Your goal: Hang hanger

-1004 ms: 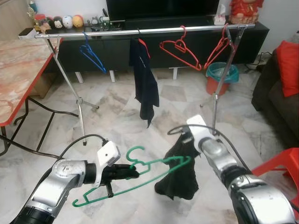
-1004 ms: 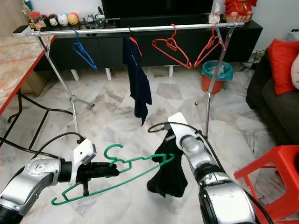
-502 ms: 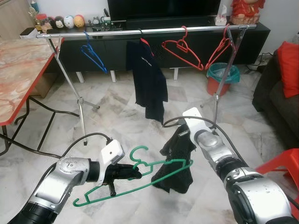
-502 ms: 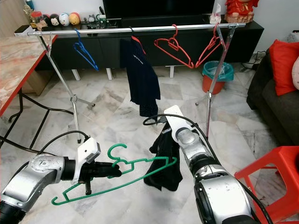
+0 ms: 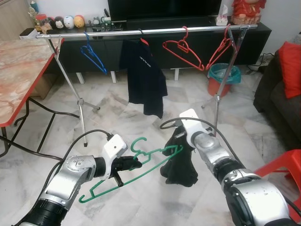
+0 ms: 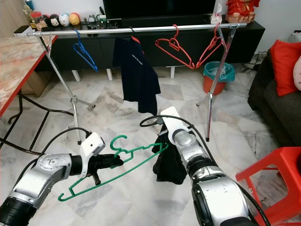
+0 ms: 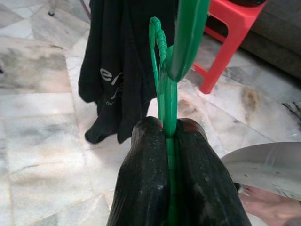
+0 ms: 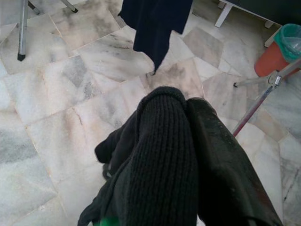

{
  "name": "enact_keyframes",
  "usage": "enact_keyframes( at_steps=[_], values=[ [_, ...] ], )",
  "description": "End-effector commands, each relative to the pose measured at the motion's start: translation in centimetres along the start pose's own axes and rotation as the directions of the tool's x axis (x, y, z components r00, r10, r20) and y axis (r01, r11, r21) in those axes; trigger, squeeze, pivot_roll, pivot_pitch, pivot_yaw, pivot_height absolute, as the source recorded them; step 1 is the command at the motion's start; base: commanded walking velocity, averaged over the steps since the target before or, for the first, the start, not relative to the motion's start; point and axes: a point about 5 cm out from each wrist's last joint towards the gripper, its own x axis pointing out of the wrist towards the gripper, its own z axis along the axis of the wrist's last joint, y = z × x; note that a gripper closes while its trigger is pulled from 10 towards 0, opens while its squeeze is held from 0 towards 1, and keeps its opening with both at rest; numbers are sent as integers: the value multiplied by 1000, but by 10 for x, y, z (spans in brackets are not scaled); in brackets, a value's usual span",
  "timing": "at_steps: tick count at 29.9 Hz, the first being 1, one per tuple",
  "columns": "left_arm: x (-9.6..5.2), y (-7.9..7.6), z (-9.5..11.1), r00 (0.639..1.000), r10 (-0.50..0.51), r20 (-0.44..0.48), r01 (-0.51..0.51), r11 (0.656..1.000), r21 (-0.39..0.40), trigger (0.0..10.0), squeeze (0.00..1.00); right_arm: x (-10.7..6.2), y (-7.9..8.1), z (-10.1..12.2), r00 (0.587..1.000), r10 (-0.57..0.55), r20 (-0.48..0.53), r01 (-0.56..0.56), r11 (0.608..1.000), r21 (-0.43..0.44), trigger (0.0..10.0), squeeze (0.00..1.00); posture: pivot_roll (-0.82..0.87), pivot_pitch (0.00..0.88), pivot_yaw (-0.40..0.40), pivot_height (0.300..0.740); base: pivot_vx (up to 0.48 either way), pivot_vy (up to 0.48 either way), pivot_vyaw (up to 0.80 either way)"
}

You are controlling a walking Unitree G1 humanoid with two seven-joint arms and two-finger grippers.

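Presently the task is judged to be at an early stage: the green hanger [image 5: 134, 167] is not yet hung and is held low above the marble floor [image 5: 117, 108], well apart from the clothes rail [image 5: 141, 32]. The hanger is clamped near its neck between the closed fingers of the left gripper [image 7: 167, 136]. A black garment [image 5: 179, 157] is pinched by the right gripper [image 8: 186, 106], whose fingers are closed on the cloth, at the hanger's far shoulder. The garment is not yet seen to be properly draped; dressing, lifting and hooking remain. The hanger is observed to be thin green plastic, tilted, with its hook [image 5: 137, 143] upward and intact.
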Motion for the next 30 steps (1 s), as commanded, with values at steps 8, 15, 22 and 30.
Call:
enact_keyframes(
  at_steps=[8, 15, 22, 30],
  values=[
    [-14, -12, 2, 992, -122, -15, 122, 993, 1, 10000, 0, 1, 0, 4, 1000, -1, 4, 1, 1000, 18, 10000, 0, -29, 0, 34, 740, 0, 0, 0],
    [-9, -9, 4, 997, -82, -10, 82, 997, 13, 10000, 0, 1, 3, 8, 1000, 10, 12, -11, 1000, 25, 10000, 0, -25, 0, 36, 740, 0, 0, 0],
    [-8, 3, -3, 999, 23, -47, -22, 999, 29, 10000, 0, 1, 7, 8, 999, 29, 14, -29, 999, 30, 10000, 0, -24, 0, 38, 740, 0, 0, 0],
    [-8, 21, -2, 979, 202, -31, -201, 979, 35, 10000, 0, 2, 11, 10, 998, 54, 23, -55, 998, 26, 10000, 0, -24, 0, 38, 740, 0, 0, 0]
  ],
)
